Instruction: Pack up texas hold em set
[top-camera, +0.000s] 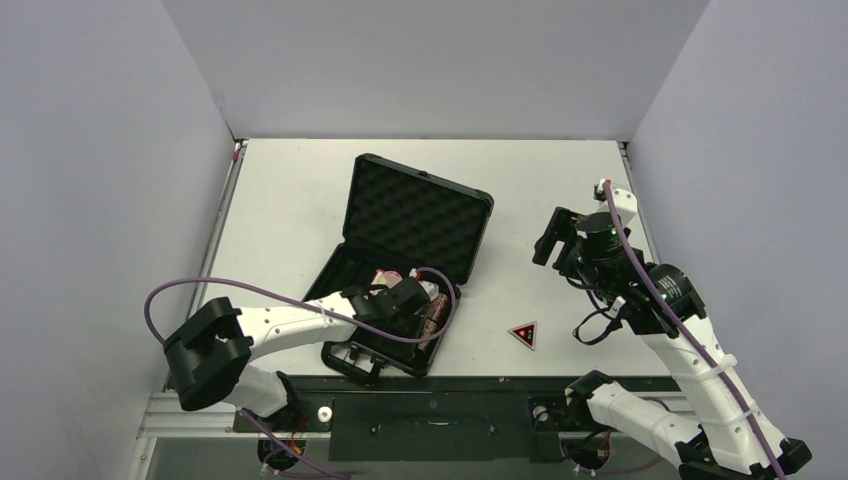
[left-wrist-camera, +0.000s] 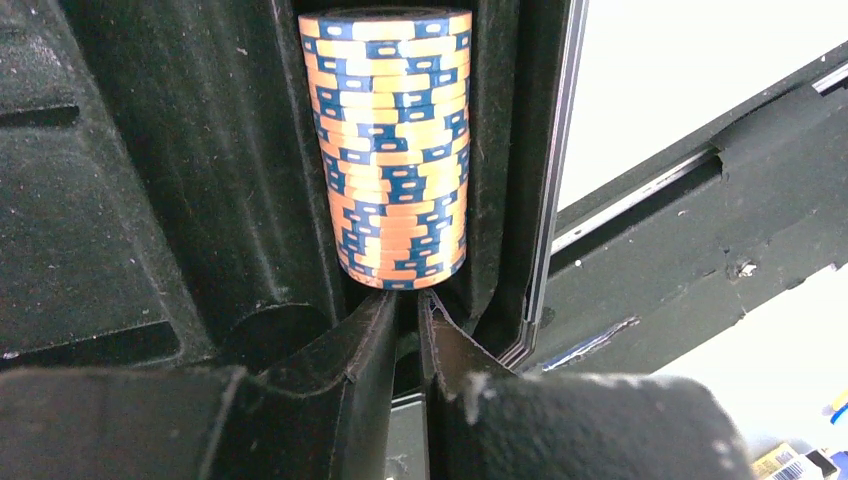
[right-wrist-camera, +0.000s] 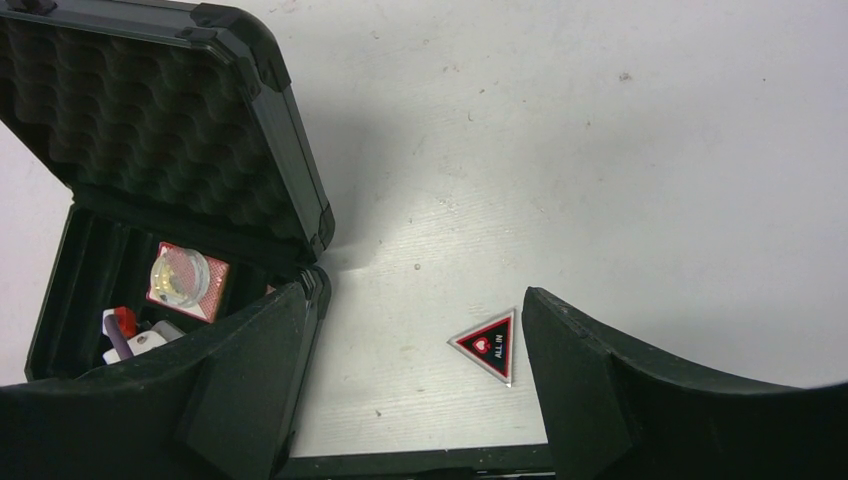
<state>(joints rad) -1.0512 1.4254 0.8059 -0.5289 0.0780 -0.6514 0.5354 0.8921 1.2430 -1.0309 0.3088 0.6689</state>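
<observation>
The step in hand seemed to be seating the chip roll (left-wrist-camera: 395, 150) in its channel of the case (top-camera: 415, 215). To do it well, the left gripper (left-wrist-camera: 408, 312) should press straight along the channel, not sideways, so that no chips spill. Its fingers were almost together and held nothing, and the roll lay just ahead of their tips. The right gripper (right-wrist-camera: 415, 300) was spread wide and empty. The triangle (right-wrist-camera: 487, 343) lay on the table (right-wrist-camera: 620, 150) below, between its fingers.

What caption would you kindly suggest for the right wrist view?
Open right pincer frames the ALL IN triangle on the table, beside the open case.
</observation>
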